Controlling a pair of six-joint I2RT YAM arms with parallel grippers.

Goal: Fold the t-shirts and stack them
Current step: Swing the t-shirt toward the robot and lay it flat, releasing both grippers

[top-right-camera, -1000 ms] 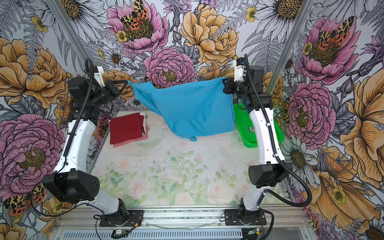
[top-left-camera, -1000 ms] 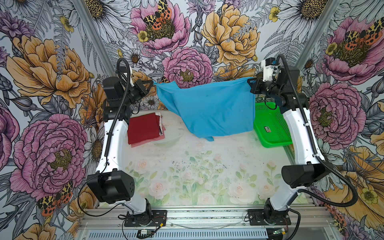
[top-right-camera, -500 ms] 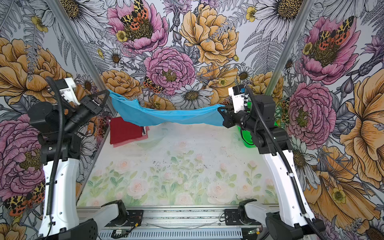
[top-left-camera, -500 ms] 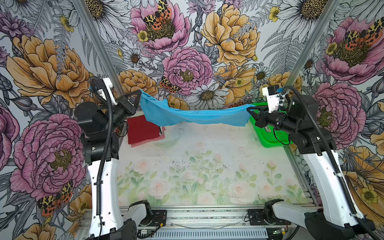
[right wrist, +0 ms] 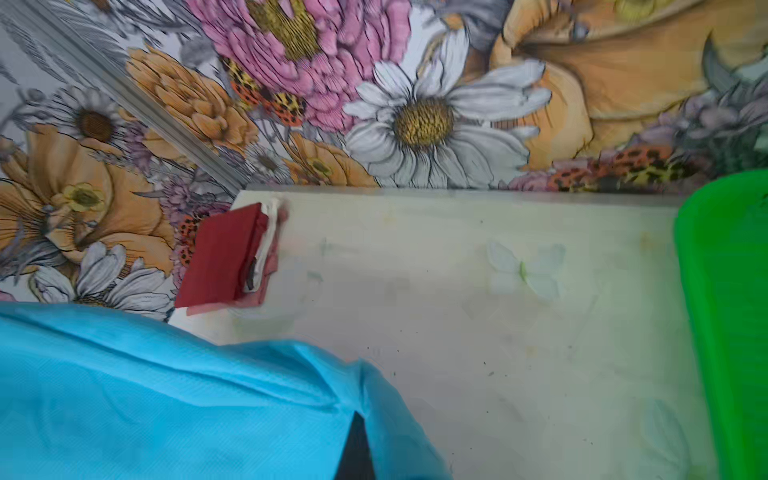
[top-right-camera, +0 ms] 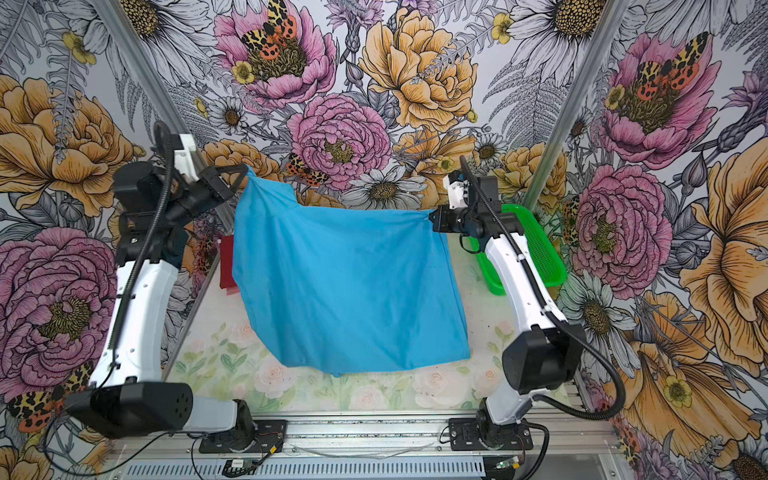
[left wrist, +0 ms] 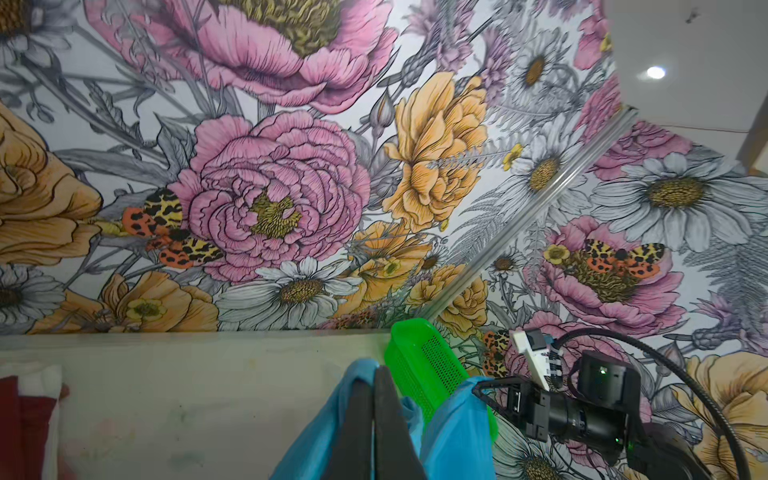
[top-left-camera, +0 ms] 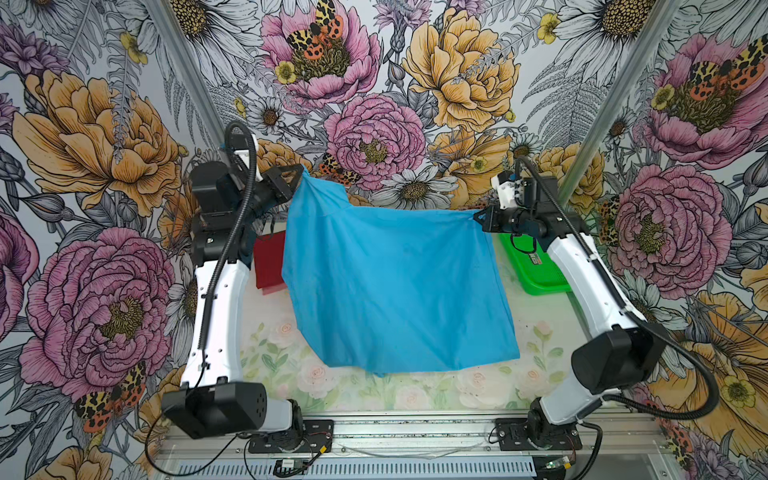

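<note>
**Blue shirt hung out between the two arms**

Over on the left, the left gripper (top-left-camera: 300, 173) has its jaws clamped on one top corner of the sky-blue t-shirt (top-left-camera: 395, 282). In the left wrist view its two dark fingers (left wrist: 388, 419) lie flat against each other, with blue cloth bunched on either side. Below those jaws and a little to their outer side, a folded maroon t-shirt (top-left-camera: 269, 259) lies on the surface (top-left-camera: 374, 392). In both top views the hanging blue cloth hides its inner edge. The right wrist view shows it resting on a white shirt (right wrist: 268, 237) and a pinkish shirt (right wrist: 216, 308), whose edges poke out from under it.

Between the two pairs of jaws the blue shirt spreads as one wide sheet. Its top edge is pulled nearly straight from grip to grip, and the left corner is held higher than the right. The lower edge hangs loose, and I cannot tell whether it touches the surface.

On the right, the right gripper (top-left-camera: 478, 216) has its jaws pinched tight on the other top corner. In the right wrist view only a dark fingertip (right wrist: 353, 449) shows, with blue cloth wrapped around it. Just behind and below those jaws a green basket (top-left-camera: 540, 270) sits at the right edge of the surface, partly covered by the right arm.
</note>
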